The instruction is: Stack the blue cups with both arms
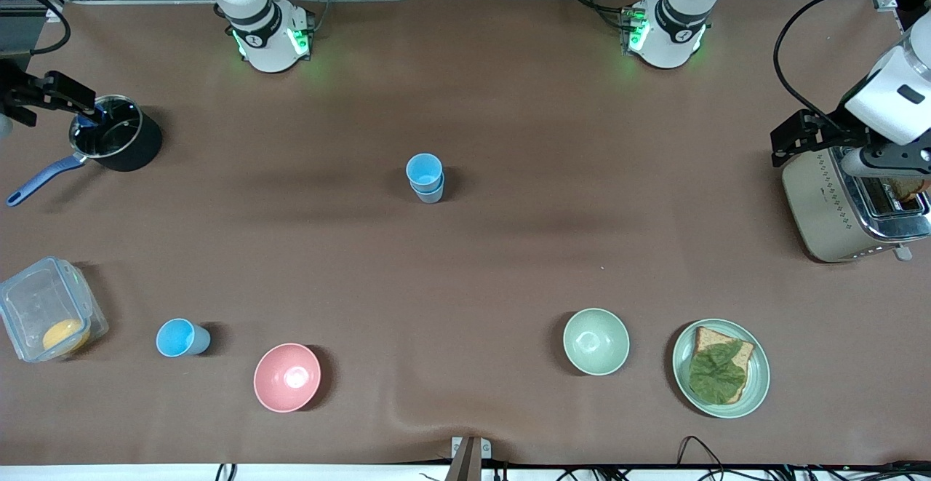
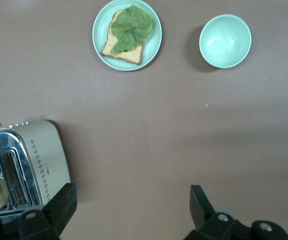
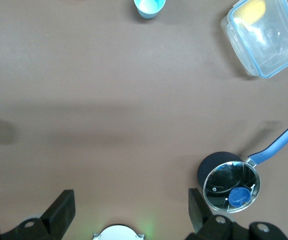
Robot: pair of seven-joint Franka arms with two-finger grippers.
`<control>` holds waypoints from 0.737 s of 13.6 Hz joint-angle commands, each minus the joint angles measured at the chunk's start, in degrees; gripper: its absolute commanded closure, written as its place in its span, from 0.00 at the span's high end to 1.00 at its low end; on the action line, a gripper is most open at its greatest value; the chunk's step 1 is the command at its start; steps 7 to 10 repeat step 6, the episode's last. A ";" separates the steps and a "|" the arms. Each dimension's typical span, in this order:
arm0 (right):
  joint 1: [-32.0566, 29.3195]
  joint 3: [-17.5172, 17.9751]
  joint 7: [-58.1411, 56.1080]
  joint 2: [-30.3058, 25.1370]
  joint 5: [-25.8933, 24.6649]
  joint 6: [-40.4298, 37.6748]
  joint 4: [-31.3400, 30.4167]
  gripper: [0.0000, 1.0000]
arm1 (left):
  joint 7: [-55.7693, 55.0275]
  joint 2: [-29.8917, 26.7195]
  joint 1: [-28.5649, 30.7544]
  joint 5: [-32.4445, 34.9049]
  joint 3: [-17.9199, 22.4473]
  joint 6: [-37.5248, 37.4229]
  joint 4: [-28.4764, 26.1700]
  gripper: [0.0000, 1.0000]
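Two blue cups stand nested in one stack [image 1: 425, 178] at the middle of the table, a sky-blue one in a paler one. A third blue cup [image 1: 182, 338] stands alone nearer the front camera toward the right arm's end, between a clear box and a pink bowl; it also shows in the right wrist view [image 3: 150, 7]. My left gripper [image 1: 800, 135] [image 2: 131, 207] hangs open and empty beside the toaster. My right gripper [image 1: 62, 94] [image 3: 129, 210] hangs open and empty beside the pot. Both arms wait away from the cups.
A black pot [image 1: 116, 142] with a blue handle and a clear box [image 1: 47, 319] stand at the right arm's end. A pink bowl [image 1: 287, 377], a pale green bowl [image 1: 596, 340] and a plate [image 1: 756, 386] of toast with lettuce stand near the front edge. A toaster [image 1: 836, 204] stands at the left arm's end.
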 commanded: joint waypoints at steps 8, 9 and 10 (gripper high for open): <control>-0.22 0.02 -0.72 0.95 0.53 -1.77 1.30 1.00 | -1.46 -0.51 -0.20 -4.10 1.22 -2.70 0.93 1.00; -0.22 0.02 -0.72 0.95 0.53 -1.77 1.30 1.00 | -1.46 -0.51 -0.20 -4.10 1.22 -2.70 0.93 1.00; -0.22 0.02 -0.72 0.95 0.53 -1.77 1.30 1.00 | -1.46 -0.51 -0.20 -4.10 1.22 -2.70 0.93 1.00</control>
